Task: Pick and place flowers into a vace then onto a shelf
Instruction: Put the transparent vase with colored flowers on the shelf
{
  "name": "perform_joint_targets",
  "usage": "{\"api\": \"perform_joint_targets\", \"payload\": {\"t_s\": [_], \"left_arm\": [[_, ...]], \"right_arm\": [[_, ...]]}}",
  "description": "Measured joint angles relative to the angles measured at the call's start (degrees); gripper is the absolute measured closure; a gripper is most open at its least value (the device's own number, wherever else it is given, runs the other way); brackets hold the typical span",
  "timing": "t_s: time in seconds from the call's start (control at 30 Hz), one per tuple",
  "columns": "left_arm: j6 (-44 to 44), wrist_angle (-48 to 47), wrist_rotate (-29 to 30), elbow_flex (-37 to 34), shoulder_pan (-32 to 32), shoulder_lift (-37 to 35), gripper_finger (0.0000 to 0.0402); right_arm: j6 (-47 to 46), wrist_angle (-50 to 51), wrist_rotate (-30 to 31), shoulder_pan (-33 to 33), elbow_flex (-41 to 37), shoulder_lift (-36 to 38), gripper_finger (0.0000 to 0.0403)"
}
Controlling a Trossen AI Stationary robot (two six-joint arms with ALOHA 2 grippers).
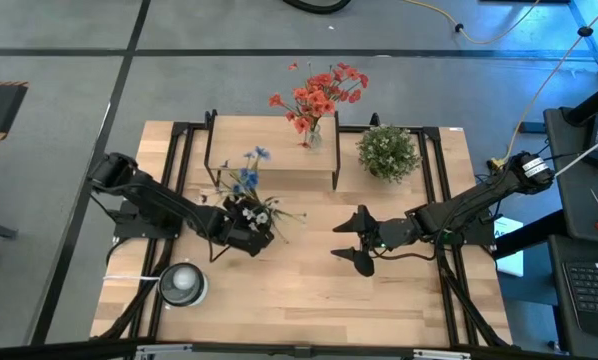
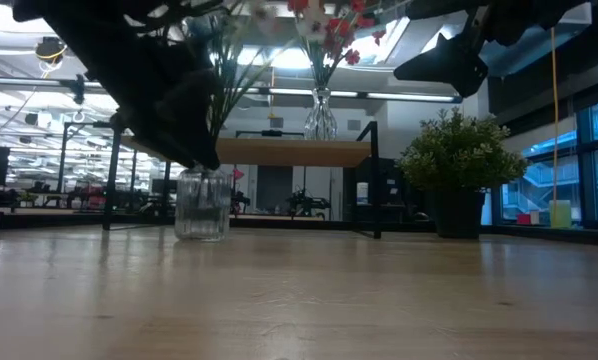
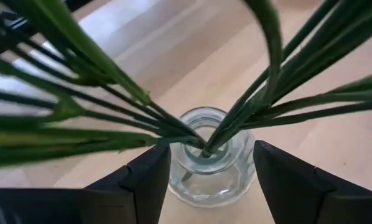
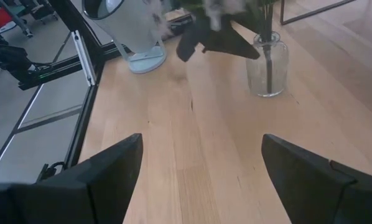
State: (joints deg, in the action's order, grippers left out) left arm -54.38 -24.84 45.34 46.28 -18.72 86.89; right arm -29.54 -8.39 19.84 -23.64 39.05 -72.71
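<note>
Light-wood surface (image 1: 309, 300) carries a shelf (image 1: 279, 172) at its far edge, where one vase (image 1: 313, 136) of red flowers (image 1: 317, 95) already stands. Just in front of the shelf's left end, the left hand (image 3: 211, 180) straddles a second glass vase (image 3: 211, 163), fingers wide on either side, not yet gripping; blue and white flowers (image 1: 251, 180) sit in it. Lifting it onto the shelf likely remains. Right hand (image 1: 357, 243) waits spread wide mid-surface.

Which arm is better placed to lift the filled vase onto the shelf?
Left. The left gripper is open around the vase holding the flowers; the right gripper hangs open, apart from it.
</note>
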Motion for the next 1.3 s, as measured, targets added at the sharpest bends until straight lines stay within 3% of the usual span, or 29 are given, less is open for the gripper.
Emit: {"api": "perform_joint_targets", "payload": {"t_s": [0.33, 0.7, 1.03, 1.3], "left_arm": [[-2.3, 1.1, 7.6, 0.0, 1.5, 2.3, 0.0187], [-2.0, 1.1, 6.6, 0.0, 2.7, 2.4, 0.0246], [-1.0, 0.8, 4.7, 0.4, 2.7, 1.5, 0.0246], [9.4, -0.4, 1.2, 5.7, 2.6, -4.0, 0.0246]], "right_arm": [[0.0, -0.5, 0.0, 0.0, 0.0, 0.0, 0.0073], [0.0, -0.6, 0.0, 0.0, 0.0, 0.0, 0.0073], [-1.4, -0.8, 0.0, 0.0, 0.0, 0.0, 0.0073], [-3.3, -0.8, 0.0, 0.0, 0.0, 0.0, 0.0073]]}}
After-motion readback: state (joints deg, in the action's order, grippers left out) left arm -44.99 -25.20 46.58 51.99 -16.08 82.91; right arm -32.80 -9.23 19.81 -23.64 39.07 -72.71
